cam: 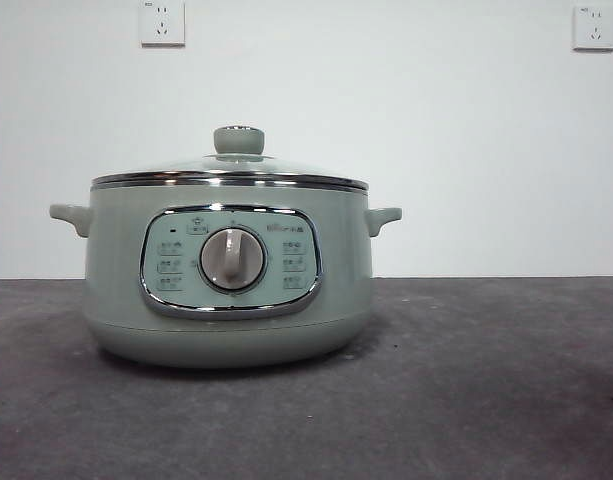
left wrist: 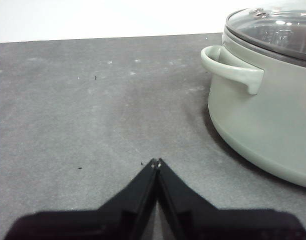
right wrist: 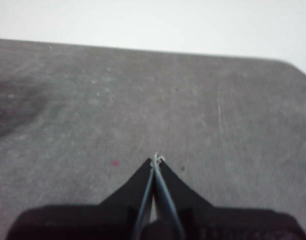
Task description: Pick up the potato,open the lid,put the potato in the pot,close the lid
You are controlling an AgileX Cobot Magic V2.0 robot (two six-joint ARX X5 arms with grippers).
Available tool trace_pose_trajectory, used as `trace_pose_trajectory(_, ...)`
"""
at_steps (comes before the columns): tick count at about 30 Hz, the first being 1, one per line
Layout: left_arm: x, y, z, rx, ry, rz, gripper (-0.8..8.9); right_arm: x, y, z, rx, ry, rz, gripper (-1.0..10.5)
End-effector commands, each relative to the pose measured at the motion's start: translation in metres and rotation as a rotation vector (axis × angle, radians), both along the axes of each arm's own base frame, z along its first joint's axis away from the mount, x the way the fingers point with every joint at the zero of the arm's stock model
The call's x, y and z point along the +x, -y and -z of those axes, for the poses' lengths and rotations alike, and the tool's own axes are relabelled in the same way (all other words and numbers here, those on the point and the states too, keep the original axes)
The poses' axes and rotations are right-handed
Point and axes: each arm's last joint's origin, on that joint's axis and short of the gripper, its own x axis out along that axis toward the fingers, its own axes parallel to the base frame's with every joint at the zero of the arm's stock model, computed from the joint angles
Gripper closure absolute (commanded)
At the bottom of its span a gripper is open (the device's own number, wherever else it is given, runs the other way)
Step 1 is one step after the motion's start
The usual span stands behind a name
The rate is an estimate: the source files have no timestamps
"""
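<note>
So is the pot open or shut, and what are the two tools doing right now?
pot: upright on the table, covered.
lid: shut, seated level on the pot's rim.
dial: its bar stands about upright.
left tool: shut, holding nothing, over bare table beside the pot's handle.
right tool: shut, holding nothing, over bare table.
potato: not in any view.

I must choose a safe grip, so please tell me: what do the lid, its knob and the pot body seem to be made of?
The lid looks like clear glass with a polished steel rim, which reflects light. Its knob and the pot body show a matte sage-green finish, probably plastic or painted metal; I cannot tell which.
</note>
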Motion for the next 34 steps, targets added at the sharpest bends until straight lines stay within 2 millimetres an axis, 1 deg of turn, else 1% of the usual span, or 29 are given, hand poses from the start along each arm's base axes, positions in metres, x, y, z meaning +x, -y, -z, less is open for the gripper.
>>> trace_pose_trajectory(1, 0.0004, -0.0002, 0.0033, 0.006, -0.007, 0.002, 8.16, 0.0006, -0.0013, 0.0033, 0.042, -0.003, 0.027, 9.5)
trace_pose_trajectory(7, 0.0004, -0.0002, 0.0033, 0.006, -0.006, 0.002, 8.16, 0.0005, 0.0003, 0.0039, 0.045, -0.008, 0.092, 9.5)
trace_pose_trajectory(34, 0.0004, -0.0002, 0.0033, 0.006, -0.006, 0.002, 8.16, 0.0006, 0.0000, 0.0037, 0.046, -0.007, 0.084, 9.5)
